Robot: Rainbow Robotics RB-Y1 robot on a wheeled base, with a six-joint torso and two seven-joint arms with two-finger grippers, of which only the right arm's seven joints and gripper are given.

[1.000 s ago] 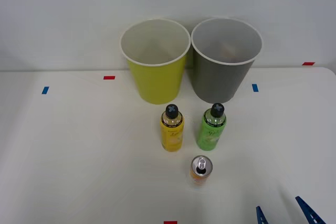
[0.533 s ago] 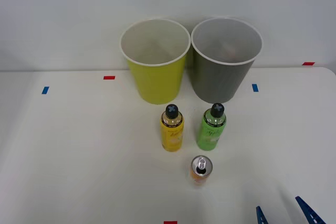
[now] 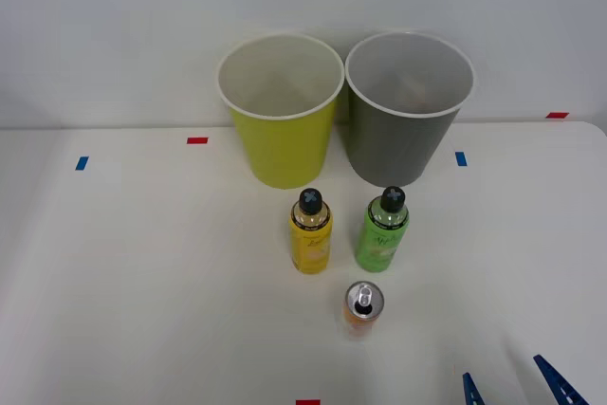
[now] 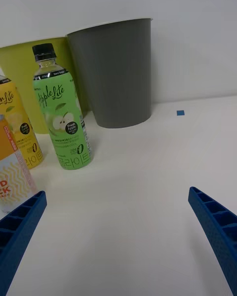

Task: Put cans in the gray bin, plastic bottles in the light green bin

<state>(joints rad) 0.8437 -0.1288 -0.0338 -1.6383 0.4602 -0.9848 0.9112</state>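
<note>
Two bins at the back of the white counter (image 3: 114,282), touching side by side: light green bin (image 3: 281,135) on our left, gray bin (image 3: 406,130) on our right, both upright. We see something faintly reddish low inside the gray one, can't tell what it is. Just in front of the bins stand two plastic bottles with black caps: yellow-label bottle (image 3: 310,231) before the light green bin, green bottle (image 3: 382,229) before the gray bin, near each other but apart. Nearer us, between the two bottles, stands the orange can (image 3: 362,308), silver top up. At bottom right, our right pincer (image 3: 512,388) hangs low over the counter, blue fingers (image 4: 217,232) spread wide, nothing between them, well clear of the can.
</note>
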